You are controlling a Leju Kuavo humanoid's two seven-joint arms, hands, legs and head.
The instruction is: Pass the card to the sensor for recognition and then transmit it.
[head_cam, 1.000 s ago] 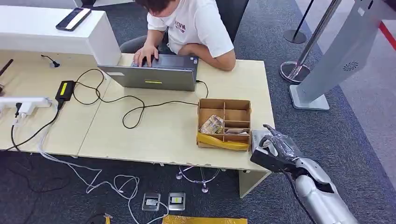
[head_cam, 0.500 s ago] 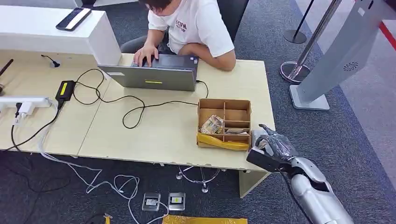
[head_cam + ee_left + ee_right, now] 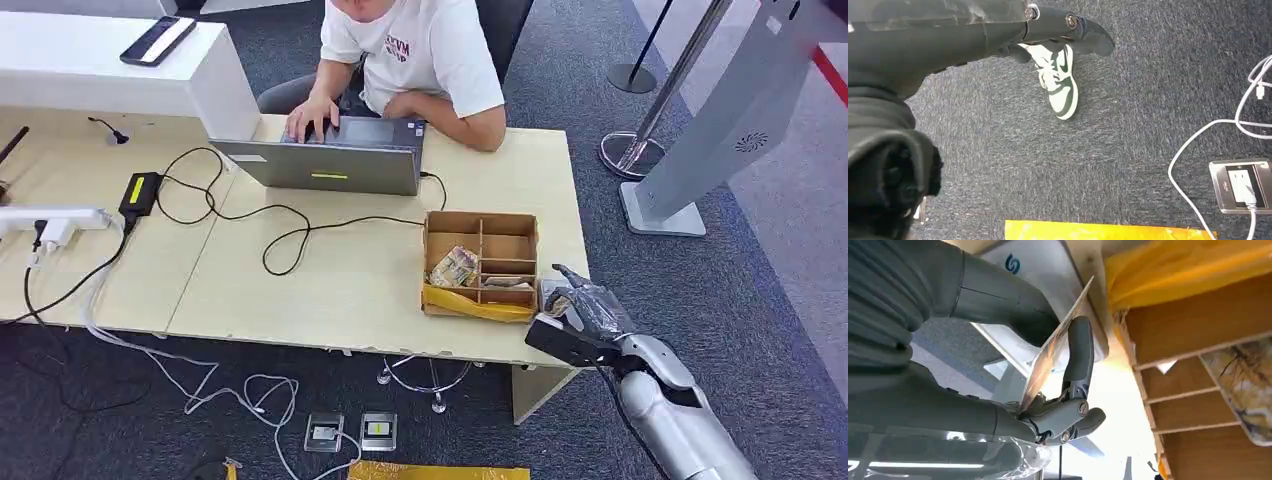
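The right hand (image 3: 585,312) is hovering over the sensor (image 3: 553,296), a small grey pad sitting on the table (image 3: 350,280) just beside the wooden box (image 3: 481,264). In the right wrist view its thumb and a finger (image 3: 1079,350) are pinching the card (image 3: 1055,342), which is standing tilted on edge above the sensor. The left hand (image 3: 998,30) is hanging over dark carpet (image 3: 1128,130); whether its fingers are curled or apart I cannot tell

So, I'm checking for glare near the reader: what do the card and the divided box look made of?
The card looks like thin glossy plastic, rigid and printed, its face catching light. The divided box looks like matt brown cardboard or thin wood: flat tan partitions, no shine.
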